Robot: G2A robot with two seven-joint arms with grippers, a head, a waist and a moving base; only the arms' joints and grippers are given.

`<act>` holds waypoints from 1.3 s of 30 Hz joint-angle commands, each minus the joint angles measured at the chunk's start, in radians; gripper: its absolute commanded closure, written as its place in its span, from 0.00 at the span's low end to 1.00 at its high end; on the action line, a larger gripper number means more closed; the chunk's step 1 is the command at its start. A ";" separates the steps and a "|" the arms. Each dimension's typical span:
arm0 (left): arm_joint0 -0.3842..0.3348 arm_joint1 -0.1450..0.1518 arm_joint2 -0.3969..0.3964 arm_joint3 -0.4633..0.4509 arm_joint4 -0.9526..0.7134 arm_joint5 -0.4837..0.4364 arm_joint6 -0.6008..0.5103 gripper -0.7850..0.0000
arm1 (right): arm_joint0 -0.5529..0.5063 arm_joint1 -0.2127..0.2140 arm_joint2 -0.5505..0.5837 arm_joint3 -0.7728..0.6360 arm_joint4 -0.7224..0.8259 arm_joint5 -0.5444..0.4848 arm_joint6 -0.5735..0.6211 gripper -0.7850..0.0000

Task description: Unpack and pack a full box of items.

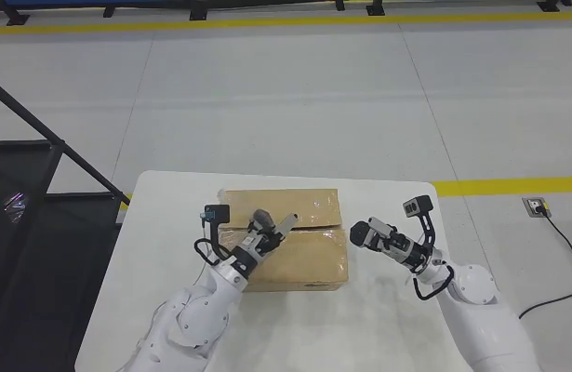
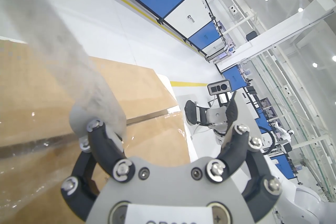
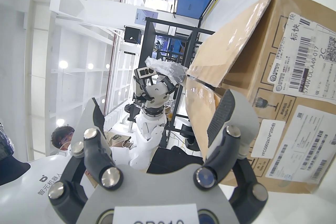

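A brown cardboard box [image 1: 304, 209] lies on the white table [image 1: 165, 242], its top flaps cut apart and slightly raised, with an open gap between them. My left gripper [image 1: 273, 223] hovers over the near flap, open, with nothing between its fingers [image 2: 233, 112]. A greyish clear-plastic piece [image 3: 165, 69] rests against one finger; up close it looks like a blurred grey mass [image 2: 78, 72]. My right gripper [image 1: 360, 232] is open just off the box's right end, level with the labelled end face [image 3: 296, 93]. Its fingers [image 3: 223, 114] hold nothing.
A black frame and dark netting [image 1: 25, 186] stand off the table's left side. Bare tabletop lies in front of the box and on both sides. A floor socket with a cable [image 1: 537, 206] sits to the right, beyond the table.
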 commanded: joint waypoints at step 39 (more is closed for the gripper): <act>-0.023 -0.027 -0.021 -0.032 -0.034 -0.013 -0.097 0.00 | 0.003 0.009 0.023 0.003 0.020 -0.125 -0.025 0.00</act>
